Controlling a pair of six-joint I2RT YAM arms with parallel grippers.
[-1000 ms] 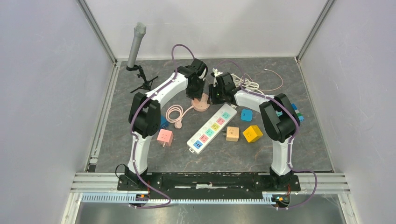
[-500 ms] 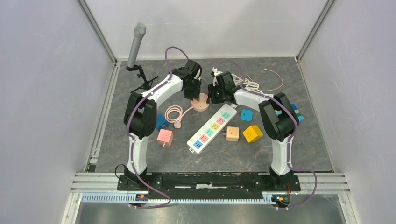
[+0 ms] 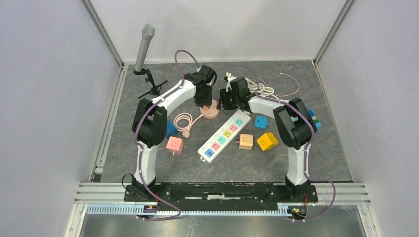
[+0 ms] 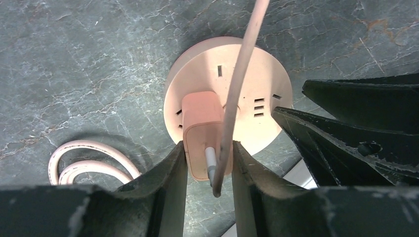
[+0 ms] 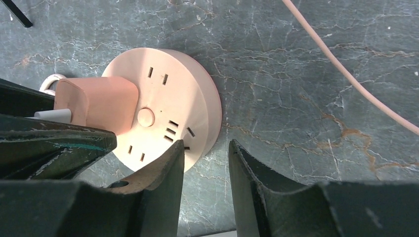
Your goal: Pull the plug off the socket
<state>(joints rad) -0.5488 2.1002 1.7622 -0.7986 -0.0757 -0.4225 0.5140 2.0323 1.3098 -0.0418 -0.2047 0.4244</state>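
Observation:
A round pink socket [image 3: 212, 112] lies on the grey table and shows in the left wrist view [image 4: 247, 69] and the right wrist view [image 5: 173, 94]. A pink plug [image 4: 201, 126] with a pink cable [image 4: 237, 84] stands in it, also seen in the right wrist view [image 5: 101, 101]. My left gripper [image 4: 208, 165] is shut on the plug from both sides; in the top view it [image 3: 203, 101] is over the socket. My right gripper [image 5: 206, 168] is open and empty at the socket's right rim, its left finger [image 5: 158, 173] over the rim; the top view shows it [image 3: 223, 102] beside the socket.
A white power strip [image 3: 225, 136] lies just in front of the socket. The pink cable coil [image 3: 184, 121] is to its left. Pink [image 3: 174, 144], tan [image 3: 246, 141], yellow [image 3: 267, 141] and blue [image 3: 261, 121] cube adapters lie around. A microphone stand [image 3: 144, 49] stands far left, and white cables [image 3: 262, 89] lie behind.
My right gripper has stayed at the socket's rim. My left gripper has shifted slightly over the socket and stays on the plug.

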